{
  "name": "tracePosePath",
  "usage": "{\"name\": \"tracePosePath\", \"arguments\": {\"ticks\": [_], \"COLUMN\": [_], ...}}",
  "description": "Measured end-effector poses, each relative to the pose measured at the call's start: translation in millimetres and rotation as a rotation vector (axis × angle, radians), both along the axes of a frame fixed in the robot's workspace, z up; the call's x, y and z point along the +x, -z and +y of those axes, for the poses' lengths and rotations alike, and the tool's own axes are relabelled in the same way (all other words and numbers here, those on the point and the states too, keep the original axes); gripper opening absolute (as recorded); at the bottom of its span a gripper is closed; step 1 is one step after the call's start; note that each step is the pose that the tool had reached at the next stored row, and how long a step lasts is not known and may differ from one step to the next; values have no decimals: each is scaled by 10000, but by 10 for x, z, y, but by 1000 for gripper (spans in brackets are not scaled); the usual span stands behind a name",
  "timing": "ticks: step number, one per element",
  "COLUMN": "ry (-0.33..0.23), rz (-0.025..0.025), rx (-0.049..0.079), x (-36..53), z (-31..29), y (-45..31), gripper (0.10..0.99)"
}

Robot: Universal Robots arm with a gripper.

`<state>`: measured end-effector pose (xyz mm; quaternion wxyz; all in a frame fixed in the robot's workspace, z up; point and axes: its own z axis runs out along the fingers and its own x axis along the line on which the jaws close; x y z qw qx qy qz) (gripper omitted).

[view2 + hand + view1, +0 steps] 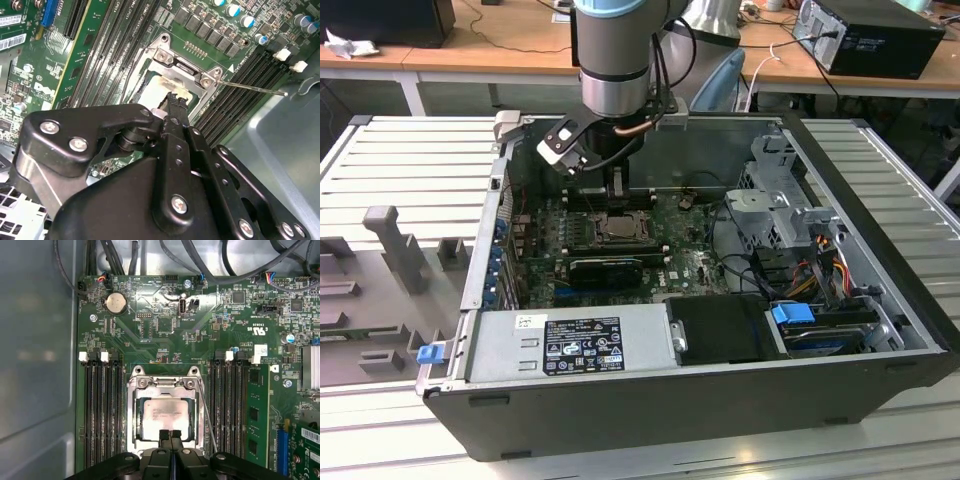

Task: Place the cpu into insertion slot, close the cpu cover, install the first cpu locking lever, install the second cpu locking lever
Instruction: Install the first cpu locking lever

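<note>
Cpu sits under cover; judged light, rigid and fragile, best held by its edges. Gripper fingers together, empty, at cover's rim.

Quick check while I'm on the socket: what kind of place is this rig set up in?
Most likely an electronics lab or workshop: an open computer case lies on a slatted metal table, with wooden desks and another computer behind it.
</note>
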<state>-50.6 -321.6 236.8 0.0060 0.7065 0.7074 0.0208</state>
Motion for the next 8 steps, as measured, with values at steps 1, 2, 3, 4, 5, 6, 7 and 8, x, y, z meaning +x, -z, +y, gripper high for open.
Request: {"name": "tracePosePath", "arguments": {"ticks": [1, 2, 3, 4, 5, 6, 7, 8], "ry": [0, -1, -2, 0, 0, 0, 0, -37], "rz": [0, -1, -1, -1, -1, -1, -1, -2], "rx": [-2, -10, -16, -25, -27, -39, -69, -89], "x": [0, 1, 1, 0, 0, 0, 0, 1], "z": [0, 0, 0, 0, 0, 0, 1, 1], "y": [-6, -16, -24, -45, -66, -93, -189, -222], "gripper": [106, 106, 106, 106, 106, 106, 106, 106]}}
